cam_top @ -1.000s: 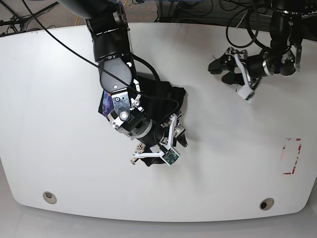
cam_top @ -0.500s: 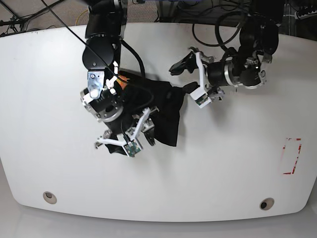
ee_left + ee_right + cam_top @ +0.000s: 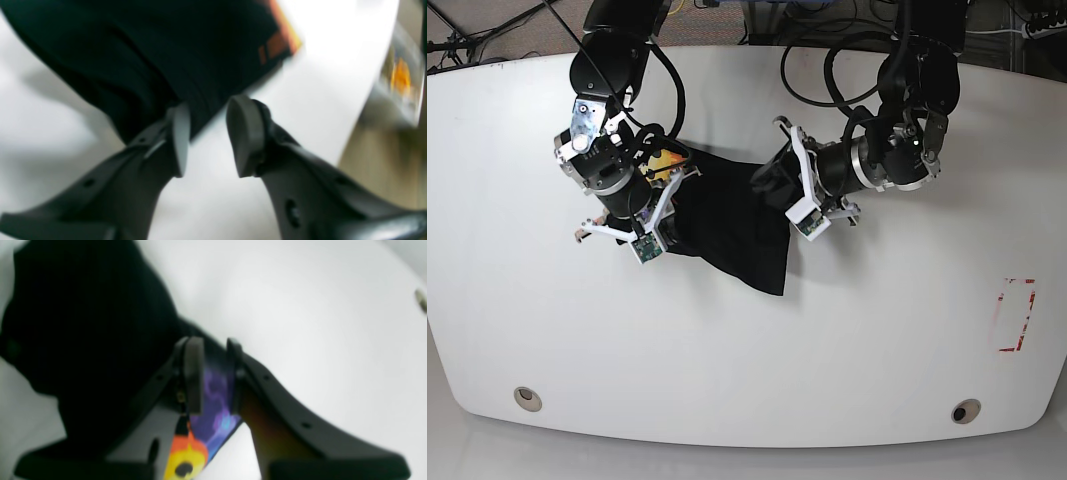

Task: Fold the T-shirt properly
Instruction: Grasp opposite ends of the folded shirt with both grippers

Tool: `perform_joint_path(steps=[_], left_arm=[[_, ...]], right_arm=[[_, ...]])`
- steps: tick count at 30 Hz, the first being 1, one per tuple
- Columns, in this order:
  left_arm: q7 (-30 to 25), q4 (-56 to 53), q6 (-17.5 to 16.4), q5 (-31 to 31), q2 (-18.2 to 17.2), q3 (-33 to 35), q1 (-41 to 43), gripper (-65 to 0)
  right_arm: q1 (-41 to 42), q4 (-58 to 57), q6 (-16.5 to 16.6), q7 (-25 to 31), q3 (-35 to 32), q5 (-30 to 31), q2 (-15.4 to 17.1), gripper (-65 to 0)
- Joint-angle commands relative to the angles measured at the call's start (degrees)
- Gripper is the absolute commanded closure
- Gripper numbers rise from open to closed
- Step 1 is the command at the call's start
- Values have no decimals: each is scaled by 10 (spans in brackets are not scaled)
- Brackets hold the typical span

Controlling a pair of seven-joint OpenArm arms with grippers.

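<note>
The black T-shirt (image 3: 727, 225) lies bunched on the white table (image 3: 877, 330), with a colourful print showing at its left edge. In the base view my right gripper (image 3: 669, 208) is at the shirt's left side. The right wrist view shows it (image 3: 213, 373) closing on the T-shirt (image 3: 83, 323), purple and orange printed cloth between the pads. My left gripper (image 3: 767, 180) is at the shirt's right edge. In the left wrist view it (image 3: 208, 136) stands partly open, the hem of the T-shirt (image 3: 150, 50) reaching between the tips and white table showing in the gap.
A red-outlined rectangle (image 3: 1015, 315) is marked near the table's right edge. Two round holes (image 3: 526, 398) (image 3: 965, 411) sit along the front edge. Cables hang behind the table at the back.
My right gripper moved left at the same height and is closing on the shirt. My left gripper came from the far right down onto the shirt's right edge and narrowed its jaws.
</note>
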Motion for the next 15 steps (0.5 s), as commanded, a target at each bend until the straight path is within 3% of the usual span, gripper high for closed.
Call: perform_joint_path(steps=[1, 9, 15], left_arm=[[-34, 0, -1, -8, 18, -8, -9, -183], [-73, -114, -1, -8, 53, -9, -48, -183], [-112, -223, -1, -9, 52, -9, -81, -183]], right_arm=[[0, 3, 1, 16, 6, 7, 0, -94], [-10, -54, 1, 33, 18, 7, 3, -89], [-10, -137, 1, 118, 16, 7, 22, -89]])
